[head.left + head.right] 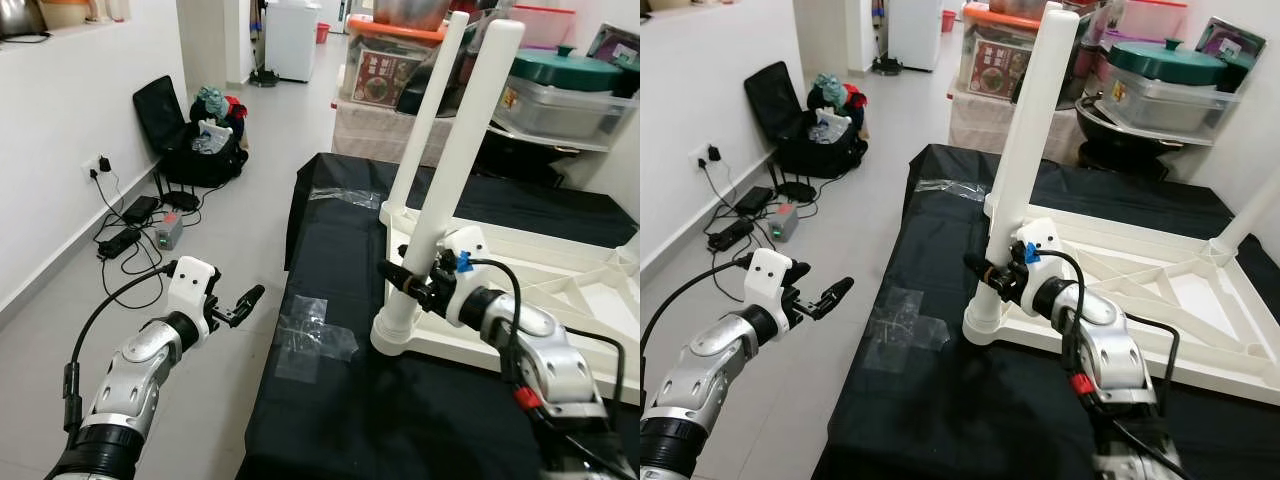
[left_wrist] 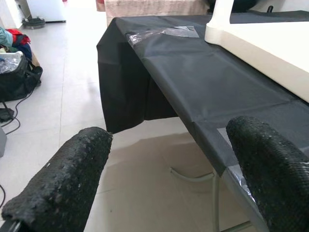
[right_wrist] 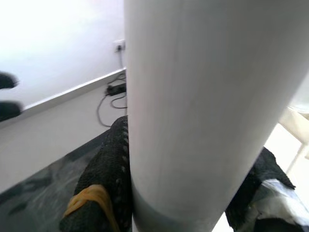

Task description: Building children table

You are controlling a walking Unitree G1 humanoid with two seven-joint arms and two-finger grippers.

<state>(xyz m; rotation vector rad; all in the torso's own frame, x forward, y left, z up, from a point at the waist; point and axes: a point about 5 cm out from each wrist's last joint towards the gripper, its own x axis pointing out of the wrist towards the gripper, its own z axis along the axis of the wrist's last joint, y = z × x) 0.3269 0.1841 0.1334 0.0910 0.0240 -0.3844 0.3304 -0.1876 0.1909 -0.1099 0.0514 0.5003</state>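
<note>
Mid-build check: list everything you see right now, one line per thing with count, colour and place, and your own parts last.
Table top: one, white, upside down on the black-covered table.
Table legs: two seen upright in the left corners, a third at the right edge, white.
Work table cover: one, black, with clear tape patches.
Storage boxes: several, clear with a green lid and an orange lid, behind the table.
Black bag: one, stuffed, by the left wall.
Cables and power strip: black, on the floor at the wall socket.
Left gripper: open, over the floor left of the table.
Right gripper: shut on the nearest leg, low down.
</note>
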